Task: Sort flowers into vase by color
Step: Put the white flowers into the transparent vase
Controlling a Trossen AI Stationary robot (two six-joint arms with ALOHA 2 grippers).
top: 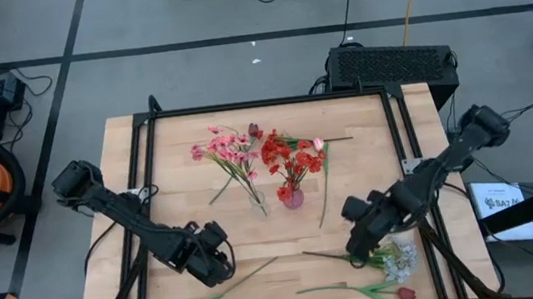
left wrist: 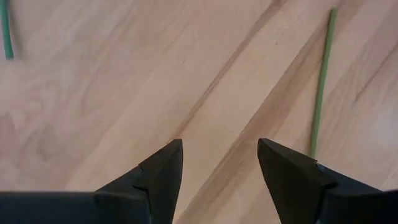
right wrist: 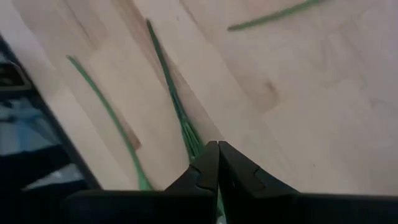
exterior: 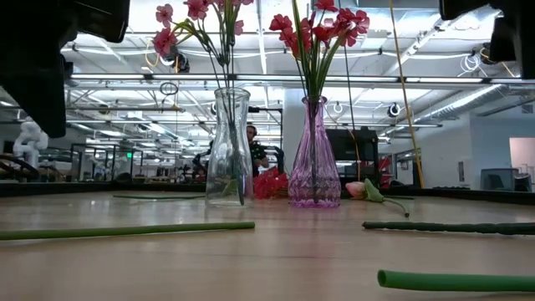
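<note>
A clear vase (top: 258, 204) (exterior: 228, 146) holds pink flowers; a purple vase (top: 293, 199) (exterior: 313, 150) holds red ones. Loose stems lie flat on the table: a pink bloom's stem (top: 322, 181), a pink tulip (top: 230, 285) near the front edge, a red tulip (top: 363, 289), and a pale white-blue spray (top: 396, 257). My left gripper (top: 219, 266) (left wrist: 219, 152) is open above bare wood, with the pink tulip's stem (left wrist: 320, 81) beside it. My right gripper (top: 360, 248) (right wrist: 213, 144) is shut and empty above the pale spray's stem. My right gripper has nothing between its two shut fingers, which are above the pale spray's green stem bundle (right wrist: 191, 138), part way along it between the bare end and the blooms. The fingers come down from above at a slant. The stem is on the table.
A dark red bloom (top: 254, 131) lies behind the vases. Black rails (top: 266, 103) frame the table. In the low view, stems (exterior: 125, 230) (exterior: 451, 227) (exterior: 456, 282) lie across the near table. Bare wood stretches between the two grippers.
</note>
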